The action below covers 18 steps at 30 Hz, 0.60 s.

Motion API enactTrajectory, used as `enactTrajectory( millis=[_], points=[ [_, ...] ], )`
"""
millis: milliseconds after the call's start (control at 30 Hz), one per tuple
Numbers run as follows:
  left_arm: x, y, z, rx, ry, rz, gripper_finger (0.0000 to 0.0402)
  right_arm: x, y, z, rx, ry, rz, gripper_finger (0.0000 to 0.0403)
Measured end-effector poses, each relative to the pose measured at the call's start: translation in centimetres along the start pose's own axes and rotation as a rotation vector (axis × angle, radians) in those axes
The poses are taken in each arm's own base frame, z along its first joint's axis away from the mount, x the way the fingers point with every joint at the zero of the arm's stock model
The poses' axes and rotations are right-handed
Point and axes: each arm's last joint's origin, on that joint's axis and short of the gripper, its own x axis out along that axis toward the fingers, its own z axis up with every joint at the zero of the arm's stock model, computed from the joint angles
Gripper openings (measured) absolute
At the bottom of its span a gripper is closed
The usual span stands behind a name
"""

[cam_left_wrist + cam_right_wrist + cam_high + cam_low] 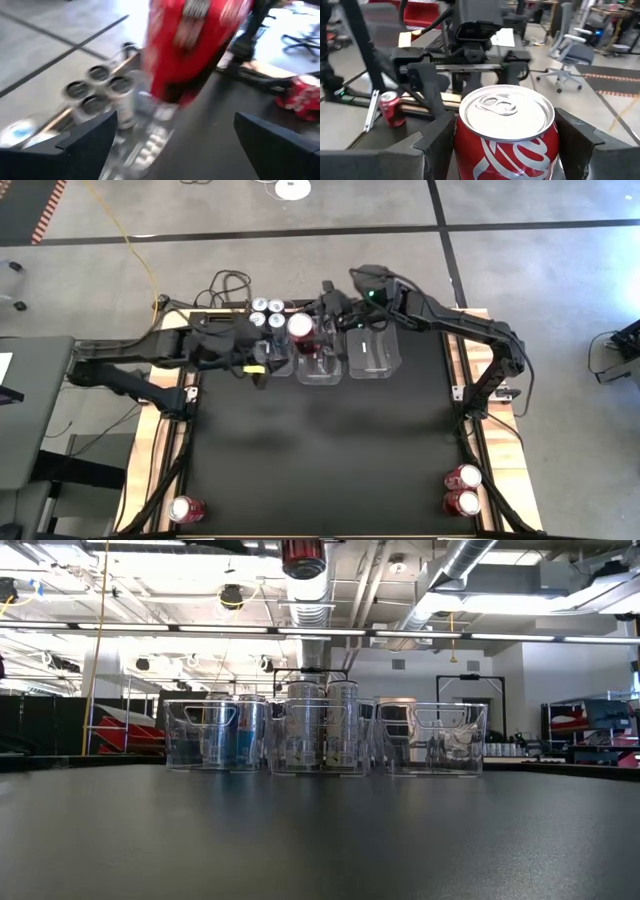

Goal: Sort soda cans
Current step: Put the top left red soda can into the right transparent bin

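Observation:
A red soda can [300, 327] with a silver top is held high in my right gripper [505, 137], above the middle clear bin [320, 740]; the low view shows its bottom [303, 555] far over the bins. Several blue-silver cans [266, 311] stand in the left bin [215, 735], and grey cans [340, 715] stand in the middle one. Three more red cans rest on the table near its front edge [187, 508], [462, 477], [460, 502]. My left gripper [262, 368] is open, just in front of the bins, and faces the held can [192, 45] without touching it. My right gripper pinches the red can by its side wall [470, 150], just below the top rim, one finger [437, 145] on each side. The fingers come roughly level from the table's far right side. The can is upright and lifted clear, well above the bins.
Three clear plastic bins stand in a row at the table's far edge; the right bin [372, 352] shows no cans. The black mat [320, 450] in front of them is open room. Wooden table edges and arm bases [165, 395] flank the mat.

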Motion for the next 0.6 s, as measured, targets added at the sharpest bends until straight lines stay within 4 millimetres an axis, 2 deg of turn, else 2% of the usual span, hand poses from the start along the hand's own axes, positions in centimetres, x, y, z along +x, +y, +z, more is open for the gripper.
enactTrajectory(
  millis=[200, 300, 433, 600],
  points=[
    [-3.7, 2.2, -0.7, -0.068, -0.023, 0.137, 0.0385, -2.8, -2.7, 0.5, 0.112, -0.024, -0.053, 0.0281],
    [-4.9, 3.1, -1.3, -0.098, -0.066, 0.148, 0.0383, -3.6, -3.3, 0.5, 0.122, -0.015, -0.077, 0.0281],
    [-5.4, 3.8, -2.6, -0.133, -0.078, 0.169, 0.0382, -4.3, -3.7, 0.5, 0.139, -0.017, -0.032, 0.0281],
    [-4.9, 4.3, -4.8, -0.195, -0.051, 0.18, 0.0382, -4.8, -4.1, 0.5, 0.136, -0.02, -0.044, 0.0281]
  ],
)
